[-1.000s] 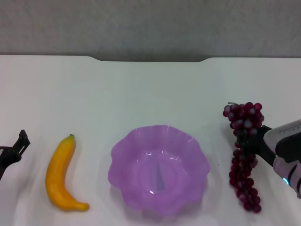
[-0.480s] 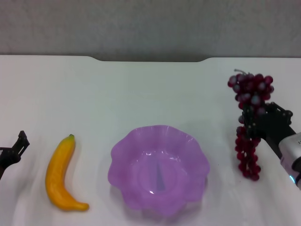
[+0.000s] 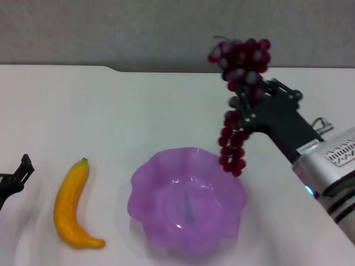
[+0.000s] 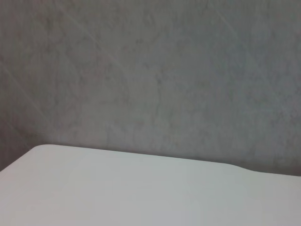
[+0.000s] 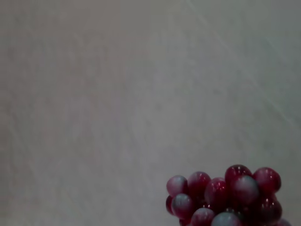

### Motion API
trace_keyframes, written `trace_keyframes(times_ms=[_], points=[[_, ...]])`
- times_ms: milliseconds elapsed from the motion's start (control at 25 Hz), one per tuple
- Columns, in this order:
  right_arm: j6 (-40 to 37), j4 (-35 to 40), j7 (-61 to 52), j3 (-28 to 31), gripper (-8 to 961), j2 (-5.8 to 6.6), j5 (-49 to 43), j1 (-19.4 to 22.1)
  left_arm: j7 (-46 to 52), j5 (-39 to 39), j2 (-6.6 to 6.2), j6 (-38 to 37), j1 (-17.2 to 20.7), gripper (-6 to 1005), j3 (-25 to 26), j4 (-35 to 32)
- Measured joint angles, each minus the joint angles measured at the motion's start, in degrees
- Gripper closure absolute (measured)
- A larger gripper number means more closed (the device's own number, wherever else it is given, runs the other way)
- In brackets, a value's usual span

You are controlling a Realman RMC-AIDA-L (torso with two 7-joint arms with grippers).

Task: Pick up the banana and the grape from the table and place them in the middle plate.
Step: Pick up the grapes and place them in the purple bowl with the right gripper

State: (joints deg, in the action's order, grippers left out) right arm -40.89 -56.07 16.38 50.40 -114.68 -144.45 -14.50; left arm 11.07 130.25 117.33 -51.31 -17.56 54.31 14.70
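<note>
Black fingers of my right gripper (image 3: 249,105) are clamped around the middle of the grape (image 3: 238,102), and I see the bunch held clear of the table (image 3: 166,111). Its upper cluster stands above the grip; its lower string hangs down, the tip just over the far right rim of the middle plate (image 3: 187,199). My right wrist view shows only the top grapes (image 5: 225,197) against a grey wall (image 5: 117,94). Purple and scalloped, the plate sits on the table near me, at the centre, with nothing in it. I note the banana (image 3: 73,204) lying on the table to the plate's left, apart from it, green stem tip pointing away from me. My left gripper (image 3: 14,180) sits at the left edge, beside the banana, not touching it; I cannot tell whether its fingers are open.
</note>
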Motion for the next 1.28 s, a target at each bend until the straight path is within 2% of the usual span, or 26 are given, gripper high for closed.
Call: trace_keyframes(times_ms=[120,320,480,760,1280], points=[[1.08,-3.31,-0.02,-0.63,613,-0.01,-2.31,0.71,0.0,0.0,0.0,0.03,0.02,162,0.0,-0.16],[3.33,-3.68,-0.48,-2.01,615,-0.12,-4.13,-0.49,0.0,0.0,0.0,0.12,-0.01,164,0.0,0.02],[4.48,0.94,-2.86,-4.07,616,-0.46,-3.88,-2.83,0.0,0.0,0.03,0.13,-0.3,165,-0.1,0.03],[4.19,11.93,-9.96,-10.42,618,-0.81,-3.74,-9.55,0.0,0.0,0.08,0.21,-0.47,167,0.0,0.07],[3.28,17.39,-9.76,-13.58,621,-0.99,-3.67,-10.87,0.0,0.0,0.09,0.26,-0.65,171,0.0,0.06]])
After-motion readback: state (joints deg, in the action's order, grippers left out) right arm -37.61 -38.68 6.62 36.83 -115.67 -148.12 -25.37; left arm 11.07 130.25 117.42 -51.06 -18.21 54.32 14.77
